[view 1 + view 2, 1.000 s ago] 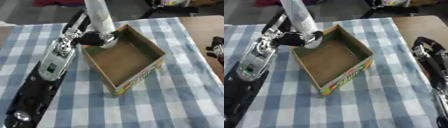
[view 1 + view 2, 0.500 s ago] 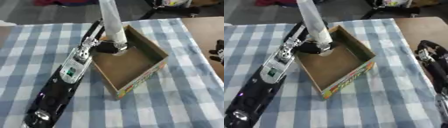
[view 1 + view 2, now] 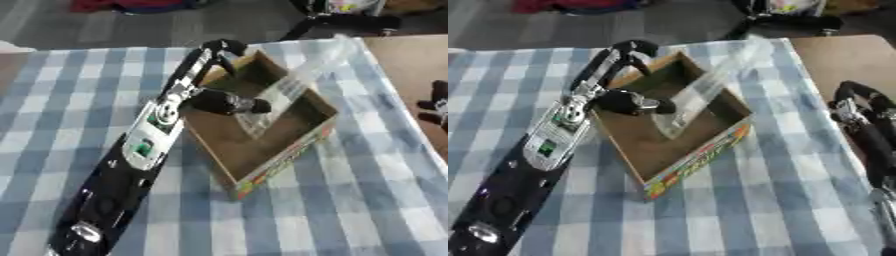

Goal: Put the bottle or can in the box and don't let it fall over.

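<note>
An open cardboard box (image 3: 285,152) with a colourful printed side stands on the checked cloth. A clear plastic bottle (image 3: 291,87) is inside it, base low near the box's middle. The bottle tilts steeply, its top leaning out over the far right rim. My left hand (image 3: 226,103) reaches over the box's left wall and is open and has let go of the bottle. The left arm runs up from the lower left corner. My right hand (image 3: 857,106) rests at the right edge, away from the box.
A blue and white checked cloth (image 3: 367,200) covers the table. Bare brown tabletop (image 3: 404,55) shows at the far right. Dark objects (image 3: 343,20) and a red thing lie beyond the far edge.
The bottle went from upright at the box's left rim to inside the box, now tilted far to the right. My left arm followed rightward. The view barely shifted.
</note>
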